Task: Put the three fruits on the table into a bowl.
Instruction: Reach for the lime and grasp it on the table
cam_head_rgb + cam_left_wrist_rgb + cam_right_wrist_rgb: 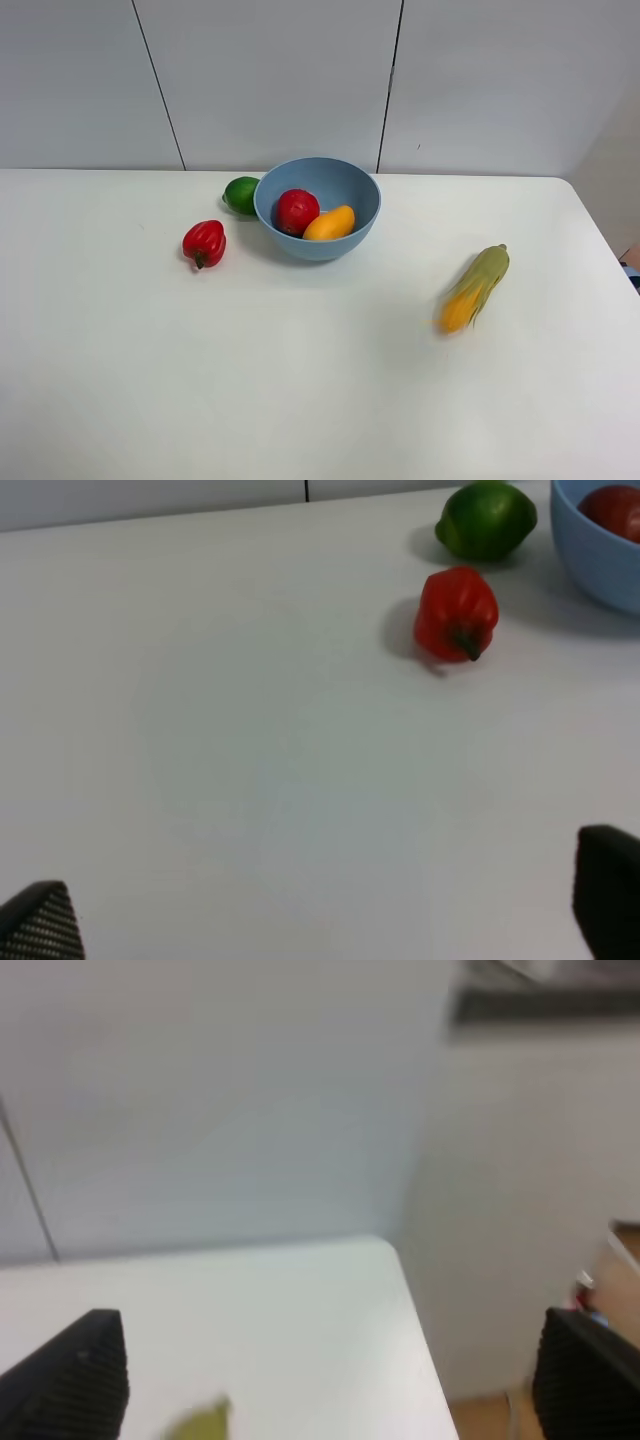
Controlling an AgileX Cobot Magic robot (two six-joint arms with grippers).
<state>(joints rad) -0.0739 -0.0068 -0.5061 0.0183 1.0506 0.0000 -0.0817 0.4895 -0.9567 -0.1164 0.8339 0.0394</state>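
The light-blue bowl (355, 190) stands at the back middle of the white table (300, 380). The red pomegranate (297, 211) and the orange-yellow mango (330, 223) lie inside it. The green lime (241, 194) sits on the table, touching or nearly touching the bowl's left side. The left wrist view shows the lime (487, 520), the bowl's rim (590, 560) and the pomegranate (615, 510). My left gripper (325, 920) is open and empty, well short of the lime. My right gripper (330, 1380) is open and empty, high up and well short of the table's far right corner. Neither gripper shows in the exterior view.
A red bell pepper (204, 243) lies left of the bowl, in front of the lime; it also shows in the left wrist view (456, 613). A corn cob (473, 288) lies on the right; its husk tip (200, 1423) shows in the right wrist view.
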